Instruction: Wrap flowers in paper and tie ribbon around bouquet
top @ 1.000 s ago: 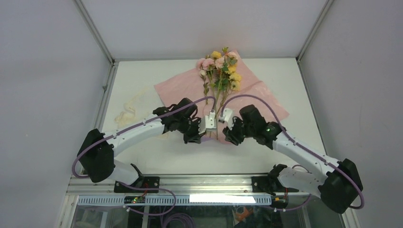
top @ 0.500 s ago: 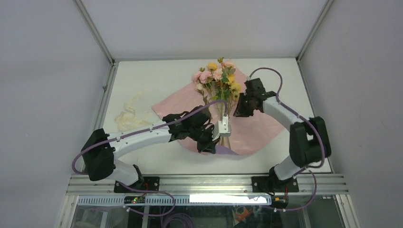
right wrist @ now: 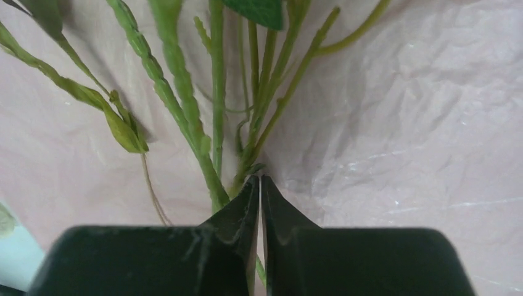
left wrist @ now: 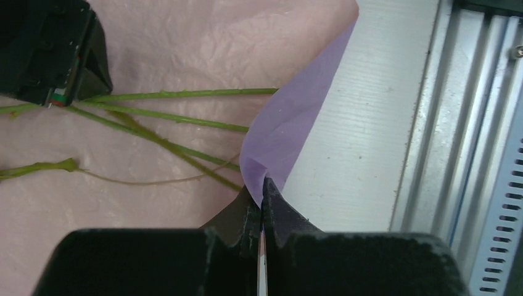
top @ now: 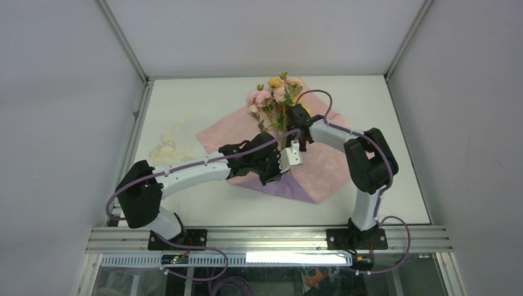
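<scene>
left gripper (left wrist: 262, 200): pinched on paper (left wrist: 290, 123) corner
right gripper (right wrist: 259, 185): closed, empty, at flower stems
blooms: cut off ahead

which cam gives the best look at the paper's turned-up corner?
Left wrist. It is close on the thin, crinkly pink-and-lilac wrapping paper: the corner's lilac underside curls up, pinched in the shut left gripper. Top external shows that lilac flap only small. Right wrist shows just pink paper under green flower stems, no corner.
</scene>
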Robot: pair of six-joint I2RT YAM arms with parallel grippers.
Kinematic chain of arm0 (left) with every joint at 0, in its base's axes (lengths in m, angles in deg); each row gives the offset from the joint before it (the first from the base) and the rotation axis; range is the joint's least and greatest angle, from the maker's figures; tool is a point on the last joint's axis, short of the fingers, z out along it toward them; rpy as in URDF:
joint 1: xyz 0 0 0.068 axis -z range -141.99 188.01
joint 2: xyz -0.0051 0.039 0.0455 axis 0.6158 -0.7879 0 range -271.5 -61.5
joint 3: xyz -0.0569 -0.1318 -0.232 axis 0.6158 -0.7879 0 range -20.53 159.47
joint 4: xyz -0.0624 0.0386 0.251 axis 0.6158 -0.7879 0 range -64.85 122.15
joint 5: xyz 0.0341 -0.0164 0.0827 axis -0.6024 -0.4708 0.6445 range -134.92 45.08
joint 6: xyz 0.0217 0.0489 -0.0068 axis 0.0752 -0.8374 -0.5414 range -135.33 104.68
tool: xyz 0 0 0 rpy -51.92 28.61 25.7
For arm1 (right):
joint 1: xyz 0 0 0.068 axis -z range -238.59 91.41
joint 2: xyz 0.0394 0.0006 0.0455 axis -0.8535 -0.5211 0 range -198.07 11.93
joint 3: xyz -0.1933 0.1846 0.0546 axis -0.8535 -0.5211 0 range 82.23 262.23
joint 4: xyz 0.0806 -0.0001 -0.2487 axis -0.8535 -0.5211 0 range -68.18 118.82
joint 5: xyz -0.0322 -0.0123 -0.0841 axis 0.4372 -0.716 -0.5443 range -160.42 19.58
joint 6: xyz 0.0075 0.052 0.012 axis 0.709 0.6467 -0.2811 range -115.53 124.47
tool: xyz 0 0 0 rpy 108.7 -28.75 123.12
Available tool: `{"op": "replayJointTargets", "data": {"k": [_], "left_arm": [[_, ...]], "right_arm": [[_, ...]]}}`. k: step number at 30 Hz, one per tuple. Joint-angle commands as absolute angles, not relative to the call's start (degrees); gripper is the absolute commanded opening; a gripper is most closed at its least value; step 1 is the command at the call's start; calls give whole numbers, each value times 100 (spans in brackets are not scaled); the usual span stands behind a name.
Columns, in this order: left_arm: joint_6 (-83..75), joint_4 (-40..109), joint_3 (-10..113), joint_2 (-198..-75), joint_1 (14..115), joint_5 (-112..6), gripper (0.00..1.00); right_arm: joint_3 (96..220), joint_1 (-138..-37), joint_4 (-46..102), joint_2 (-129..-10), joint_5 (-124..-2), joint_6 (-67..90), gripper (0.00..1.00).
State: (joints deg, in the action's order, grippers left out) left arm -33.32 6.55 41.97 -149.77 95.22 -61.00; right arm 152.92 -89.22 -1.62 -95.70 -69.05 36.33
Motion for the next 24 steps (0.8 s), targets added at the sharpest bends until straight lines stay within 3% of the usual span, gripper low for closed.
{"op": "replayJointTargets", "data": {"k": [1,9,13,18,24], "left_arm": [[-3864,1203,4280,-14980,9357,-5607,0],[-3742,1232,4041,-14861,8954,-6130,0],[-3531,1255,3983,-14906,8959,-6149,0],[-3523,1154,4064,-15039,8952,-5883,0],[-3052,1176,4140,-15110,8826,-6125,0]], "right_arm": [[15150,-8592,-331,-8690,-6784,3452,9],[14482,-7726,-1111,-7438,-4100,2372,43],[13797,-7661,-1025,-7059,-2756,2129,69],[12712,-7746,468,-5812,-2032,2127,72],[11478,-7896,1986,-5003,-2272,2829,72]]}}
